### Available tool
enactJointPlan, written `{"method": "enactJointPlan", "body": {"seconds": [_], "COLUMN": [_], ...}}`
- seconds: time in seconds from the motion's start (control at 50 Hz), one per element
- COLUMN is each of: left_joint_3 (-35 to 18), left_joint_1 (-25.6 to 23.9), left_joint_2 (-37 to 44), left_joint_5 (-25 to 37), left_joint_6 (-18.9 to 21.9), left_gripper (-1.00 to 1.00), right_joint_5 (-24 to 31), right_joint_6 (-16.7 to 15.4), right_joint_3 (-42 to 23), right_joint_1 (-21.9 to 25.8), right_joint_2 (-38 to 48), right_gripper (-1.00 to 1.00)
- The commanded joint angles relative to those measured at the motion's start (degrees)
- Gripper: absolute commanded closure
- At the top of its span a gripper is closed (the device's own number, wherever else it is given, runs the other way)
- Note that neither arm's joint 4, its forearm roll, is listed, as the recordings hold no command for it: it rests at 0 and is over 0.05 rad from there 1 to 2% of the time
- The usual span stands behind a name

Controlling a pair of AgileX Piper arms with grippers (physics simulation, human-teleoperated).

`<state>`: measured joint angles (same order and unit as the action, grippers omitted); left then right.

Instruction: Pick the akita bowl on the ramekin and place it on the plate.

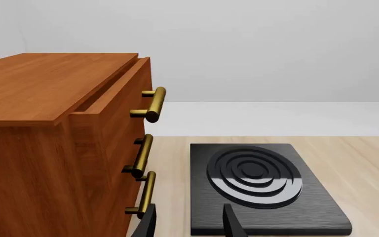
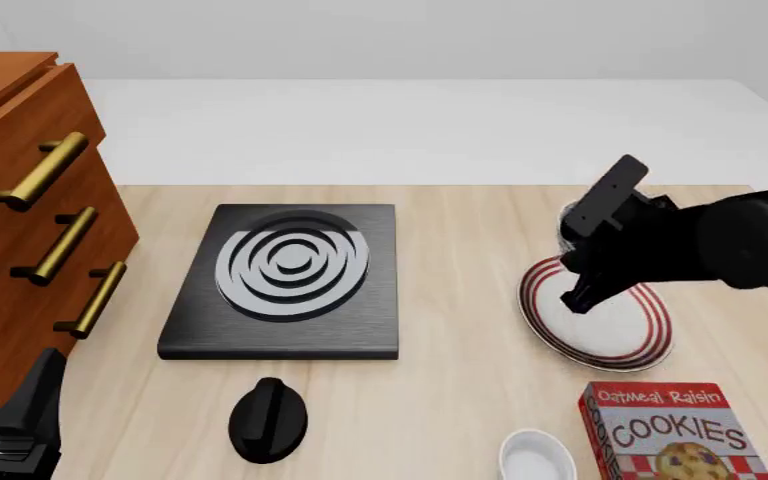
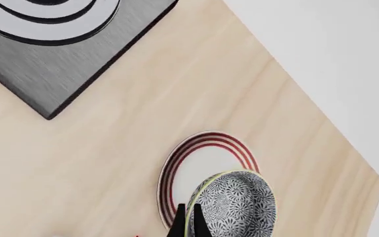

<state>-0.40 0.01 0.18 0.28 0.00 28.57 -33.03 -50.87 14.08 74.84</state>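
I am holding the akita bowl [image 3: 234,206] by its rim, the right gripper [image 3: 188,221] pinched closed on the edge, hanging it above the plate [image 3: 199,163]; the ramekin [image 2: 538,459] is sitting empty near the cookie box [image 2: 675,432]; the bowl looks offset toward one side of the plate, so I am judging it best to centre over the white middle, level it, lower gently, then release; the left gripper [image 1: 188,222] is idling parted beside the stove slab [image 1: 258,185].

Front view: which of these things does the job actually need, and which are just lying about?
In use: akita bowl, held in the right gripper; plate.

Lying about: stove slab, cookie box, ramekin, black knob, wooden drawers.
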Motion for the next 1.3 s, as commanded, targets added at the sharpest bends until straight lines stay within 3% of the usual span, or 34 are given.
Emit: {"method": "enactJointPlan", "body": {"seconds": [0.02, 0.48, 1.3], "left_joint_3": [0.0, 0.0, 0.0], "left_joint_1": [0.0, 0.0, 0.0], "left_joint_2": [0.0, 0.0, 0.0], "left_joint_5": [0.0, 0.0, 0.0], "left_joint_6": [0.0, 0.0, 0.0], "left_gripper": [-1.0, -1.0, -1.0], "right_joint_5": [-3.0, -6.6, -17.4], "right_joint_6": [1.6, 3.9, 6.7], "right_joint_3": [-0.2, -3.4, -0.9], "right_joint_1": [-4.0, -7.4, -10.8], "right_joint_2": [4.6, 13.7, 26.4], "right_gripper": [1.0, 1.0, 1.0]}}
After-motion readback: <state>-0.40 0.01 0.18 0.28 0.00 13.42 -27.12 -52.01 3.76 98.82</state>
